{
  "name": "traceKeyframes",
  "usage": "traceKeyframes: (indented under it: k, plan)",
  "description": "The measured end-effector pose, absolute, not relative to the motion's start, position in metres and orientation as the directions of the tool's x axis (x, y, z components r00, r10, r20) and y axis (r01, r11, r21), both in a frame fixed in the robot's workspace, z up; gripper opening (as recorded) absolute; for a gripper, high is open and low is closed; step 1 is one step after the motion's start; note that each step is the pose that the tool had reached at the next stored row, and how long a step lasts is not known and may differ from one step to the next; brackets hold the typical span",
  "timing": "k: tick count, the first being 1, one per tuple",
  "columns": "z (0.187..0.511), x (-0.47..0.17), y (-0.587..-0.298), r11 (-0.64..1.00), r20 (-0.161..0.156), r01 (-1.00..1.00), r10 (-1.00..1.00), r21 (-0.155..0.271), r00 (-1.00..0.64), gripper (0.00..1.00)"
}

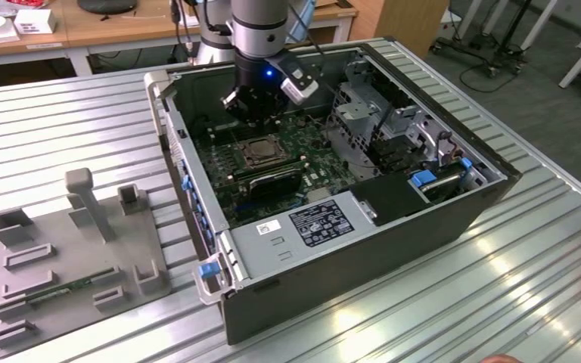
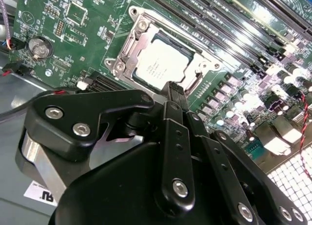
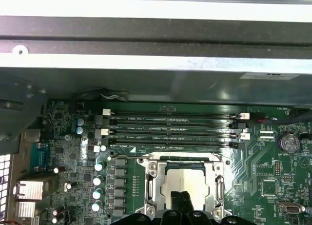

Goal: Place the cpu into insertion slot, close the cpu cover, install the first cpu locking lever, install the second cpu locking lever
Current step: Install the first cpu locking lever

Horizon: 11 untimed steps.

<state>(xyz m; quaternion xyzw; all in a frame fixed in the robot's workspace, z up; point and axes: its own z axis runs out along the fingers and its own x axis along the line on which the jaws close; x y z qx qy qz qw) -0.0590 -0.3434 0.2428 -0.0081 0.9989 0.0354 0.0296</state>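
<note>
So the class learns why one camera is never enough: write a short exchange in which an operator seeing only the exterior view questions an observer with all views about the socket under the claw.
Operator: I see the claw above the board. Is the cpu in?
Observer: Yes; in both wrist views the cpu lies flat in the insertion slot.
Operator: And the cpu cover?
Observer: In the first wrist view the cpu cover is down, framing the cpu.
</note>
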Motion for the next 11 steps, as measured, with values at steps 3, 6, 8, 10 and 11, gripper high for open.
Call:
traceKeyframes:
  k: [3, 6, 8, 10, 11]
  plan:
    - [0.2429, -0.0623, -0.3434, 0.997, -0.064, -0.019, -0.014, 0.074, -0.998, 0.1]
    - [0.2428, -0.0654, -0.3434, 0.997, -0.067, -0.019, -0.014, 0.078, -0.998, 0.1]
    - [0.2429, -0.0673, -0.3435, 0.997, -0.07, -0.019, -0.013, 0.079, -0.997, 0.1]
    - [0.2429, -0.069, -0.3435, 0.997, -0.071, -0.019, -0.013, 0.081, -0.997, 0.1]
    - [0.2429, -0.0699, -0.3435, 0.997, -0.072, -0.019, -0.013, 0.081, -0.997, 0.1]
